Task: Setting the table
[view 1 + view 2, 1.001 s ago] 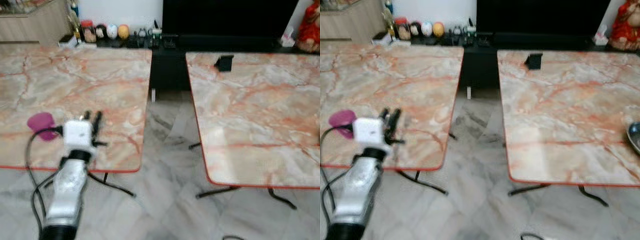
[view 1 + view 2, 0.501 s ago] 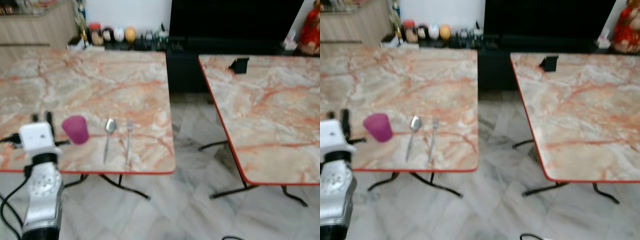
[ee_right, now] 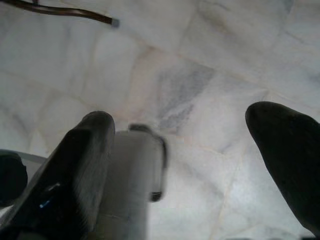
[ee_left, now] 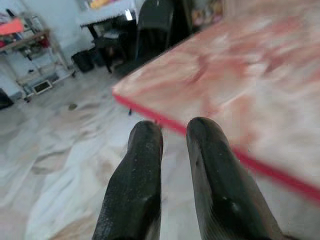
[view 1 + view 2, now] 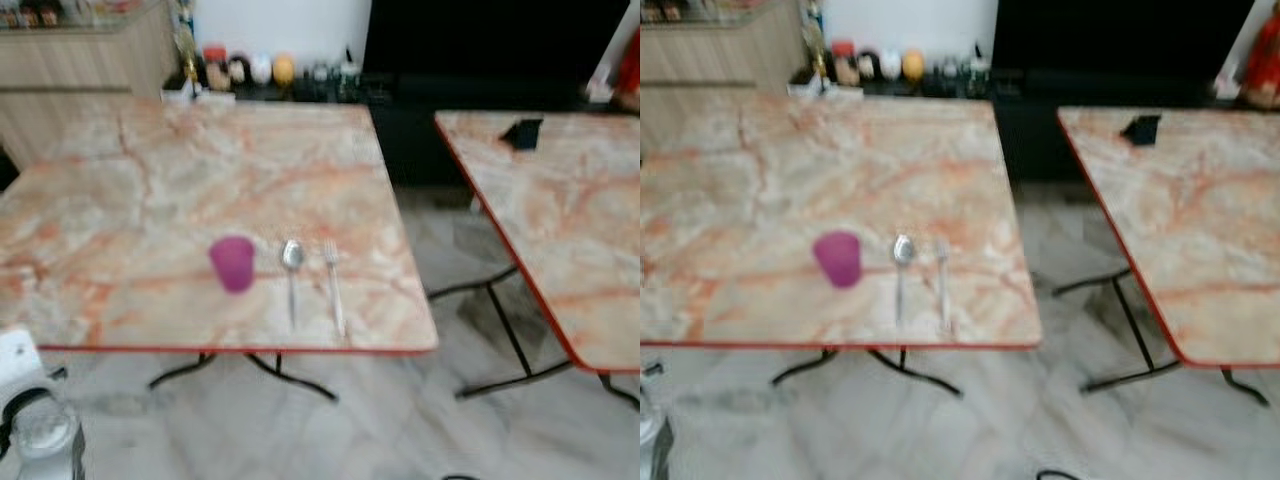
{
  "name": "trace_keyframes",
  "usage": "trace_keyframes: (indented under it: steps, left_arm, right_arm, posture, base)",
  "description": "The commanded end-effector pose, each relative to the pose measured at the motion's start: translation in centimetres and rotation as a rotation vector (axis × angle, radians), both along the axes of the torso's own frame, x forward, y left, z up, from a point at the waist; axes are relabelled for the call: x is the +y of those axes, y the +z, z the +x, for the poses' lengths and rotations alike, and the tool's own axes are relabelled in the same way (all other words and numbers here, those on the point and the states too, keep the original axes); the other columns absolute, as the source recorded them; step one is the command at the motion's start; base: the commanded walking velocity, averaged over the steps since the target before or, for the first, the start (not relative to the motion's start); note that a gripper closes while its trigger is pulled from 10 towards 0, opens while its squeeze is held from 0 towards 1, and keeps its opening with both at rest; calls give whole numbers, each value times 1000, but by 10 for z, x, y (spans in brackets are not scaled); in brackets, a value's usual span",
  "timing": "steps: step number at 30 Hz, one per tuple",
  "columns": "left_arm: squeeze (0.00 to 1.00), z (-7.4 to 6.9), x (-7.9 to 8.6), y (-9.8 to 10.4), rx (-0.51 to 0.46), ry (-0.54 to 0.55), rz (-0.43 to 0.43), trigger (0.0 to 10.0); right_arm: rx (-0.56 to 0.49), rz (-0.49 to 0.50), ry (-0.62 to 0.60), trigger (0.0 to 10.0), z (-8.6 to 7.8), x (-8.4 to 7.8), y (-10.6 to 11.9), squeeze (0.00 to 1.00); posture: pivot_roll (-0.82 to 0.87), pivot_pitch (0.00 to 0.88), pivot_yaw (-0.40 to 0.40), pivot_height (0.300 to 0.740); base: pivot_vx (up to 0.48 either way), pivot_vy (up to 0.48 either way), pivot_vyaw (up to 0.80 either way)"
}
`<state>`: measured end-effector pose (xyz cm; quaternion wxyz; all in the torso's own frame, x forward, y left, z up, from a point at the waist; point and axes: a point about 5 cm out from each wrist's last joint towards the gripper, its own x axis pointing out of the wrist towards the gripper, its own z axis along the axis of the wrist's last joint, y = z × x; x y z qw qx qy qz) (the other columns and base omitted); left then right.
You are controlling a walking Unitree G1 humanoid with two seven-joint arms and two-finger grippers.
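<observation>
A purple cup (image 5: 233, 263) stands upright near the front edge of the left marble table (image 5: 150, 190). Just to its right a spoon (image 5: 292, 272) and a fork (image 5: 333, 287) lie side by side, handles toward me. My left arm (image 5: 28, 420) is low at the table's front left corner, off the tabletop. In the left wrist view my left gripper (image 4: 174, 132) is slightly open with nothing in it, pointing at the table's red edge (image 4: 165, 120). My right gripper (image 3: 185, 125) hangs open over the marble floor.
A second marble table (image 5: 580, 230) stands to the right with a small black object (image 5: 522, 132) on it, and a floor gap lies between the two. Jars and small items (image 5: 250, 70) line a low shelf behind, beside a wooden cabinet (image 5: 80, 70).
The view has swung left. My left arm has drawn back from over the tabletop beside the cup and dropped below the front edge, uncovering the spoon and fork.
</observation>
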<state>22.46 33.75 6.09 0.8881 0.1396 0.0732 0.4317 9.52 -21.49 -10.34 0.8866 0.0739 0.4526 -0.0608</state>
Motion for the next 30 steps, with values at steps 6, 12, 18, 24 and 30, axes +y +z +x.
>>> trace_keyframes:
  steps: [6,12,18,24,30]
  left_arm:
    - [0,-12,-20,-65,379,-140,-131,10000]
    - [0,-19,-53,-100,566,-339,-324,10000]
    - [0,-19,-91,-118,649,-574,-490,10000]
    - [0,-17,-114,-124,685,-678,-498,10000]
    - [0,-22,-115,-128,716,-660,-530,10000]
  right_arm:
    - [15,-13,-21,10000,-5,-5,-1,0]
    - [10,-18,-20,10000,-5,-6,0,0]
    - [12,-25,-32,10000,-5,-7,0,0]
    - [1,-20,-54,10000,-5,-7,0,0]
    - [0,-21,-61,10000,-5,-6,0,0]
  posture:
    - [73,0,-10,740]
    - [78,0,-18,740]
    - [75,0,-22,740]
    - [62,0,-23,740]
    - [54,0,-18,740]
  base:
    - [0,351,0]
    - [0,0,0]
    - [0,0,0]
    - [0,0,0]
    - [0,0,0]
